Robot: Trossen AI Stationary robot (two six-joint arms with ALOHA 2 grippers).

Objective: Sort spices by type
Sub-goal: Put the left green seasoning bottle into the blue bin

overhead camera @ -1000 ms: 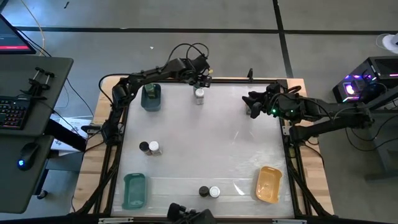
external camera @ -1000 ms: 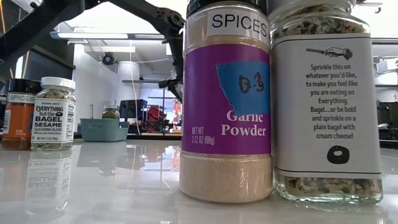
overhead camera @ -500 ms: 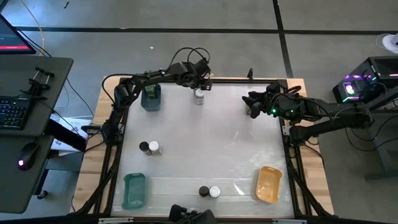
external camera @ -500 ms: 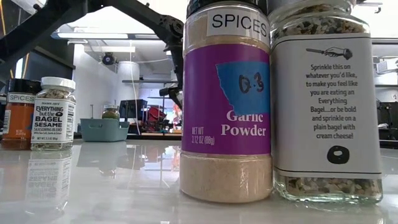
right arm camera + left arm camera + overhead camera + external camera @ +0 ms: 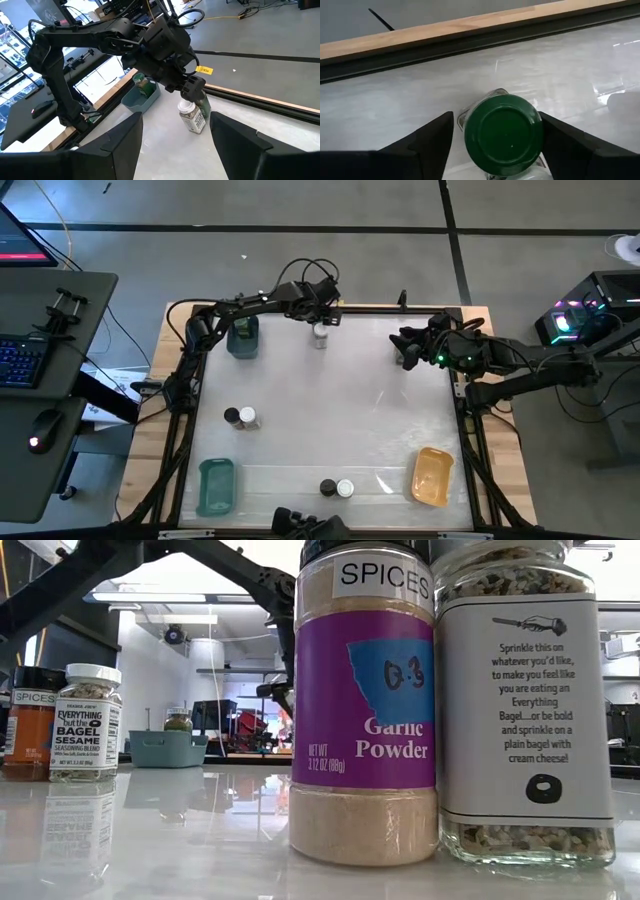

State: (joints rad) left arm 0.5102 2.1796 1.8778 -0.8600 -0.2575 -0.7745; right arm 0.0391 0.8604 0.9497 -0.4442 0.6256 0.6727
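Close left gripper, wide astride green-lidded jar at far counter edge, squarely; right gripper open, empty.

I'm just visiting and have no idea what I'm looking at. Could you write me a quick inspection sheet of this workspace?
Surface: white table, glossy.
Job's things: green-lidded jar and white-lidded jar at far edge; jar in far teal tray; two jar pairs.
Empty sorting trays: near teal tray, orange tray.
Grippers: left gripper open around green-lidded jar; right gripper open, empty.
Cables: loops on left arm.
Surroundings: desk with keyboard.
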